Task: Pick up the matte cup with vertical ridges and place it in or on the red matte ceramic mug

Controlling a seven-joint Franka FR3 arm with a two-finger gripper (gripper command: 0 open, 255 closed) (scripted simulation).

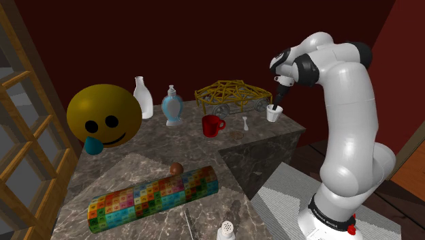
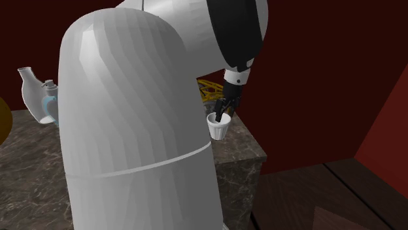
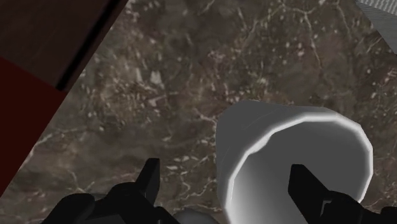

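The white cup (image 1: pixel 274 114) stands upright near the right end of the marble counter (image 1: pixel 156 170) in the shoulder view. My black gripper (image 1: pixel 276 104) reaches down to the cup at a slant, its tips at the rim. In the wrist view the gripper (image 3: pixel 226 173) is open and straddles the cup's wall (image 3: pixel 254 146), one finger outside it and the other inside the cup's mouth, neither pressing on it. The second exterior view shows the gripper (image 2: pixel 223 113) dipping into the cup (image 2: pixel 219 129). The red mug (image 1: pixel 212 125) stands upright on the counter, to the shoulder view's left of the cup.
A yellow wire basket (image 1: pixel 228 95) sits behind the mug and a small white piece (image 1: pixel 245 123) between mug and cup. A blue-white vase (image 1: pixel 172 106), a white bottle (image 1: pixel 143 97) and a yellow smiley ball (image 1: pixel 103 116) stand further left. A colourful roll (image 1: pixel 153 198) lies at the front.
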